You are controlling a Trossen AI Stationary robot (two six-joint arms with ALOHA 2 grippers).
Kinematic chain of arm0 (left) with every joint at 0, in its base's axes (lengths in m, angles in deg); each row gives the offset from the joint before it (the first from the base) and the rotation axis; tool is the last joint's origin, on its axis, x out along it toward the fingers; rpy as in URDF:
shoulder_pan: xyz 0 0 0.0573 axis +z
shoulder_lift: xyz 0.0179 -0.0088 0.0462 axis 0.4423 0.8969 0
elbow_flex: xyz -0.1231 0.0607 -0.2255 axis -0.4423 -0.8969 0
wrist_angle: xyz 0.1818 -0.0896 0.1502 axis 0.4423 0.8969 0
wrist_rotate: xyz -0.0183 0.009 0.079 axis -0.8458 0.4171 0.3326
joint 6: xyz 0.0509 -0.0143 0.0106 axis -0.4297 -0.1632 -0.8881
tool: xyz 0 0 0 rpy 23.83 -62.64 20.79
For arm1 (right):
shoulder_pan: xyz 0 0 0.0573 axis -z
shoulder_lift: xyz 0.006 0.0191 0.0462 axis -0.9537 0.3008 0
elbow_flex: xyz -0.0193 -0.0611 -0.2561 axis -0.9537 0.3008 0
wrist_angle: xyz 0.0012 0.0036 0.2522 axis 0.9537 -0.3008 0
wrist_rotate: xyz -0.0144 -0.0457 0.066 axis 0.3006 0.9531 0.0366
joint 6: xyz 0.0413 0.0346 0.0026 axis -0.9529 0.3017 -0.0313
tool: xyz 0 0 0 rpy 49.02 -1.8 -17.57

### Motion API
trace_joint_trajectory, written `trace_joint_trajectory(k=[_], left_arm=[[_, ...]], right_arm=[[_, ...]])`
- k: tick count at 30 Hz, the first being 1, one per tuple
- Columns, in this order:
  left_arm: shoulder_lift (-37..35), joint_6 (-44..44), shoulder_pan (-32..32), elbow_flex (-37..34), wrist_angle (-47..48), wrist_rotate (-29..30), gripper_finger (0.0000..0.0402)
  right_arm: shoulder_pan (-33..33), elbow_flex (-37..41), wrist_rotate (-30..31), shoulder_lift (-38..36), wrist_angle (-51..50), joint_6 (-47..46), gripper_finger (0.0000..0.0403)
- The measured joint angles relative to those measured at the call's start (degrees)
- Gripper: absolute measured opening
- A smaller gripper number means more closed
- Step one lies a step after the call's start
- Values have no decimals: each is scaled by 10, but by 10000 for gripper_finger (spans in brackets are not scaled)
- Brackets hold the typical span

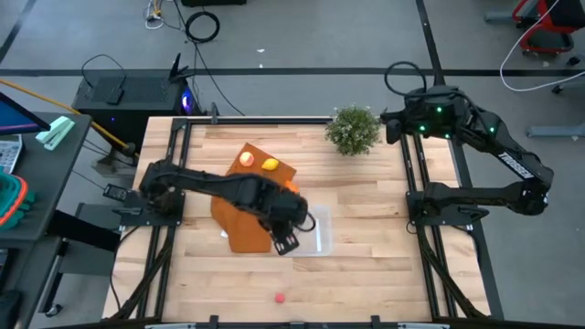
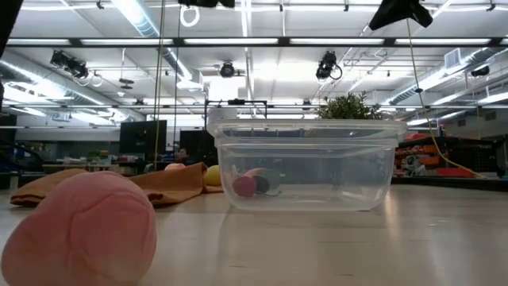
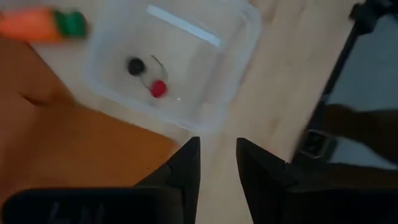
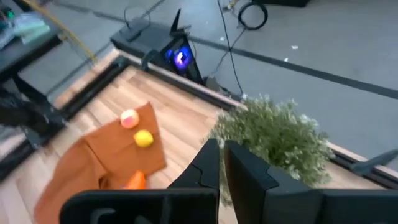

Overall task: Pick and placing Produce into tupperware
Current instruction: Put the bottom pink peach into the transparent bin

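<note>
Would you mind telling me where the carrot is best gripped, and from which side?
Likely from above, jaws across the orange body of the carrot, near its middle. It lies flat at the edge of the orange-brown cloth, beside the tupperware, so only its long sides offer grip; the green top looks stubbier.

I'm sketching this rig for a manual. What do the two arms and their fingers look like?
Both arms are dark, near-black jointed links. The right arm carries small green lights near its upper joint and pale lettering along one link; the left arm shows no lights. The left gripper and the right gripper each end in two dark, flat, tapering fingers.
</note>
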Motion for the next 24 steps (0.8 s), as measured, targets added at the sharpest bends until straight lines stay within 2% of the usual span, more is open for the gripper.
trace_joint_trajectory(k=[6,12,17,20,24], left_arm=[[2,128,-71,0,-79,10,110],[20,235,-125,-1,-175,46,105],[45,245,-150,-1,-264,53,105],[65,259,-158,-1,-273,49,103],[90,265,-155,-1,-285,-17,103]], right_arm=[[-2,0,-29,0,-13,32,1],[-2,0,-59,0,-13,60,1],[-2,0,-69,0,-13,64,1],[-2,0,-69,0,-13,67,1],[-2,0,-69,0,-13,71,1]])
